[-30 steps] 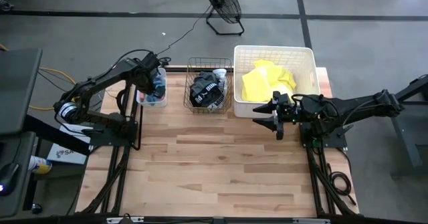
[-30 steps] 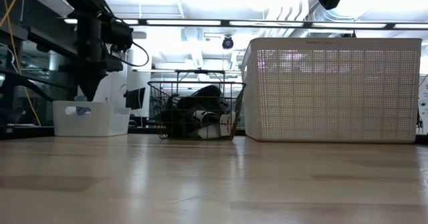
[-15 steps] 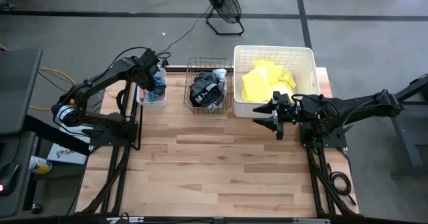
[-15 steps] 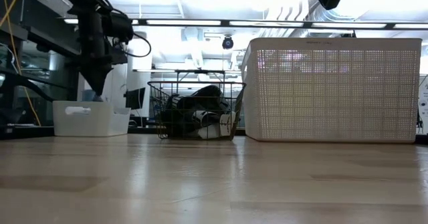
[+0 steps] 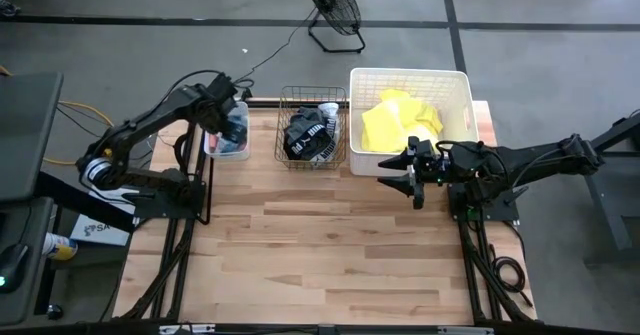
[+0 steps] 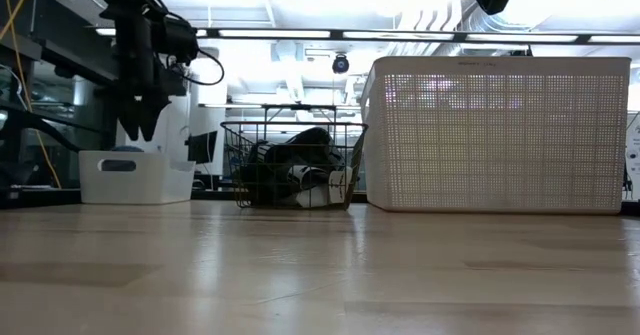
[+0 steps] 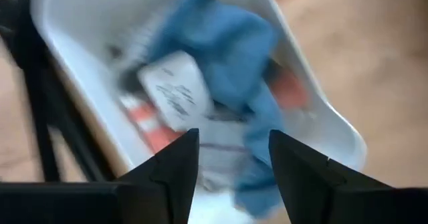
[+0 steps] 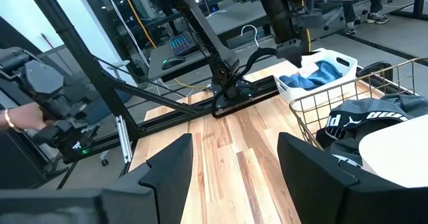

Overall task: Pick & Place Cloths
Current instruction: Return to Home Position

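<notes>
My left gripper (image 7: 231, 140) hangs open above the small white tub (image 7: 334, 117) at the table's far left corner, its fingers pointing down and touching nothing. A grey-blue cloth (image 7: 221, 43) lies in that tub on top of white and pink-red pieces. In the high view the left gripper (image 5: 232, 123) is over the tub (image 5: 212, 147). My right gripper (image 5: 408, 173) waits open, off the table, at the near side of the large white tub (image 5: 460, 85). That tub holds neon-yellow cloth (image 5: 395, 120). A black cloth with white print (image 5: 310, 135) lies in the wire basket (image 5: 313, 100).
The two tubs and the wire basket stand in a row along the table's far edge. The wooden top (image 5: 320, 235) stretches from them to the near edge. A floor fan (image 5: 335, 10) stands beyond the table. In the right wrist view a person's hand (image 8: 13, 120) shows by the frame.
My left gripper has opened and let go of the grey-blue cloth, which now lies in the small white tub. The gripper has also risen a little above the tub. My right arm has kept still.
</notes>
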Tool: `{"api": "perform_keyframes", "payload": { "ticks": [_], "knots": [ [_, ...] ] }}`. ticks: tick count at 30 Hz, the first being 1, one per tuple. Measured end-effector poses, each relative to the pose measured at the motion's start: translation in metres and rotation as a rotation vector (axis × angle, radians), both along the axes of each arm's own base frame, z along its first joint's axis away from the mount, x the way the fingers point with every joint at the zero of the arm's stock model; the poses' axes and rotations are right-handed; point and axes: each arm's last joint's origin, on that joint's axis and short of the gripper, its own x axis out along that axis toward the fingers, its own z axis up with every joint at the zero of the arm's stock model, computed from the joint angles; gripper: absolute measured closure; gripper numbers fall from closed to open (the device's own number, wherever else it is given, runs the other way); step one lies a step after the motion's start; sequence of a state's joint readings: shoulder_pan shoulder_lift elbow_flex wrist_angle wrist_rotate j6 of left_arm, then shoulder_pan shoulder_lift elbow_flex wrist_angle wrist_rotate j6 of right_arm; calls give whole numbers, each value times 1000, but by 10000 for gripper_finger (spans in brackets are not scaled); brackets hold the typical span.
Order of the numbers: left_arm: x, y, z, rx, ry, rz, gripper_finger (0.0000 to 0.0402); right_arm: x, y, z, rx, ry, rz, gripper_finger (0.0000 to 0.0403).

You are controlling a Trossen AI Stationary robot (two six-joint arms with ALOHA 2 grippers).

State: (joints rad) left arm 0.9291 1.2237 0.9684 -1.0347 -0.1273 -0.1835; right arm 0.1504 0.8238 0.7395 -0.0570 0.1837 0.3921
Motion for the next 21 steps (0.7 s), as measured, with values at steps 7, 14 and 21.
{"api": "perform_keyframes", "payload": {
  "ticks": [7,14,21],
  "knots": [
    [-1,-10,2,-133,-109,-41,312,0,0,0,0,0,-1,192],
    [0,-12,1,-182,-148,-73,395,0,0,0,0,0,0,192],
    [1,-15,-2,-277,-183,-129,400,0,0,0,0,0,0,192]
  ]
}}
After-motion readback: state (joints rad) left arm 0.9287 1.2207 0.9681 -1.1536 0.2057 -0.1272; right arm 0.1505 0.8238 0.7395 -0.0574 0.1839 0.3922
